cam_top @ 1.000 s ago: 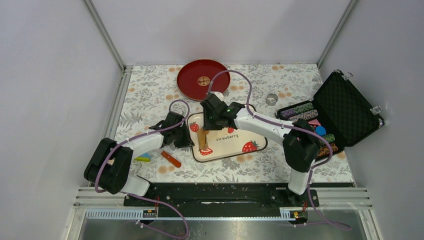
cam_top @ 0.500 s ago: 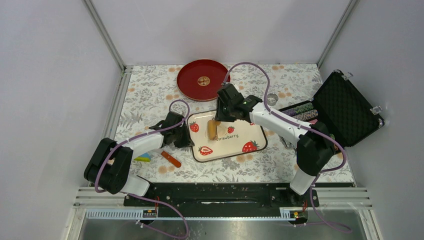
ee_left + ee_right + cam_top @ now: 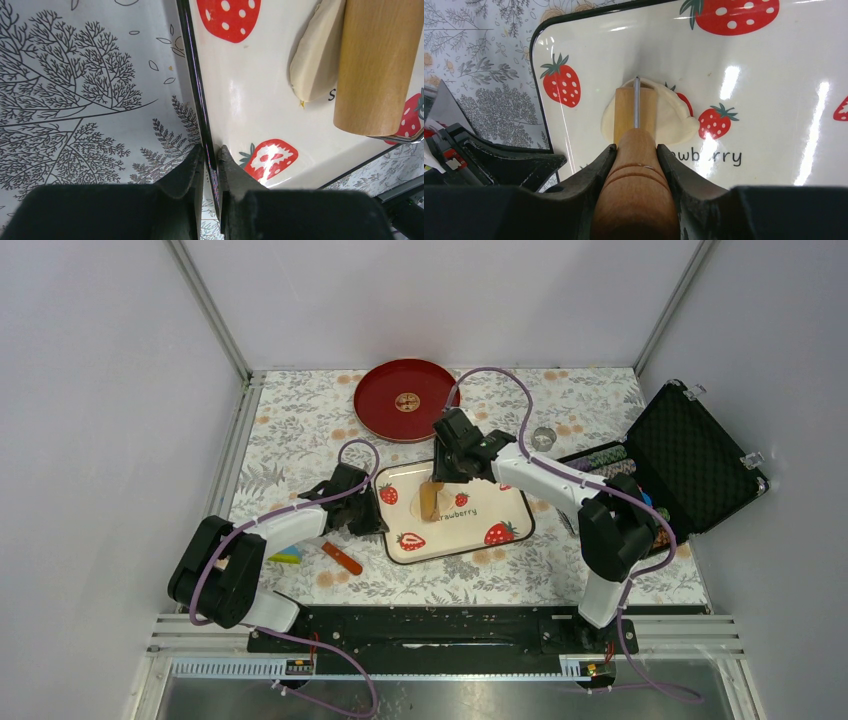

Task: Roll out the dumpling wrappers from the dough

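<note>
A flattened piece of pale cream dough (image 3: pixel 671 112), a roughly round dumpling wrapper, lies on the white strawberry tray (image 3: pixel 455 540). The wooden rolling pin (image 3: pixel 430 502) rests on the dough's left part. My right gripper (image 3: pixel 636 146) is shut on the pin's handle (image 3: pixel 636 190), and the roller (image 3: pixel 624 112) points away from the camera. In the left wrist view the dough (image 3: pixel 315 60) shows beside the roller (image 3: pixel 375 65). My left gripper (image 3: pixel 211 148) is shut on the tray's black left rim (image 3: pixel 197 100), one finger on each side of it.
A red plate (image 3: pixel 405 398) sits behind the tray. An open black case (image 3: pixel 690 455) with poker chips stands at the right, and a small metal cup (image 3: pixel 543 438) is near it. An orange stick (image 3: pixel 342 558) and a coloured block (image 3: pixel 287 555) lie left of the tray.
My right gripper has carried the rolling pin from the tray's near-left part back and to the right, onto the dough. The left gripper has kept its grip on the rim.
</note>
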`<state>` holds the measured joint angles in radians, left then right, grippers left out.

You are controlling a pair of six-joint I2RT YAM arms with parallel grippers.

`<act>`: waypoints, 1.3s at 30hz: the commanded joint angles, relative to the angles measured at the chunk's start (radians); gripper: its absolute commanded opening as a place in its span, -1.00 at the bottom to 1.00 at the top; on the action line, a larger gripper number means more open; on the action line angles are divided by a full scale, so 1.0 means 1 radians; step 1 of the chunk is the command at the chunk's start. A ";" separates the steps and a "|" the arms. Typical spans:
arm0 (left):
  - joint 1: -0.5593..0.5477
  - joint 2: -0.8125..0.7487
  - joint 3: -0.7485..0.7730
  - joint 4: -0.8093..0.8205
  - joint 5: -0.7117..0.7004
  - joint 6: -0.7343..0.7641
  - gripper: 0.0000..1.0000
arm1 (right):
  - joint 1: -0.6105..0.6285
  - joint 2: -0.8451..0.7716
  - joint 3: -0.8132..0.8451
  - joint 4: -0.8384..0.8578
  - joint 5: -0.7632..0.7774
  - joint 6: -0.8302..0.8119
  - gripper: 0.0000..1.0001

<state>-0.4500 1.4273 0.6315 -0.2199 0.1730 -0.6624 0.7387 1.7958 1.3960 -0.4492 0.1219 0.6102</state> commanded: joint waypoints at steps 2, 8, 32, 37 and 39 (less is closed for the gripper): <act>-0.010 0.026 -0.020 -0.072 -0.025 0.057 -1.00 | 0.015 0.037 -0.075 0.079 0.008 -0.001 -1.00; -0.010 0.026 -0.021 -0.072 -0.024 0.058 -1.00 | 0.086 0.037 -0.145 0.108 0.050 0.008 -1.00; -0.010 0.025 -0.021 -0.073 -0.025 0.057 -1.00 | 0.195 0.138 -0.208 0.131 0.109 0.021 -1.00; -0.010 0.025 -0.021 -0.072 -0.025 0.058 -1.00 | 0.208 0.168 -0.180 0.109 0.109 0.019 -1.00; -0.010 0.025 -0.021 -0.073 -0.025 0.058 -1.00 | 0.209 0.185 -0.165 0.093 0.110 0.020 -1.00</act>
<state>-0.4469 1.4277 0.6323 -0.2279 0.1722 -0.6636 0.8970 1.8187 1.2797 -0.1829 0.3637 0.6075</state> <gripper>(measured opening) 0.115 0.386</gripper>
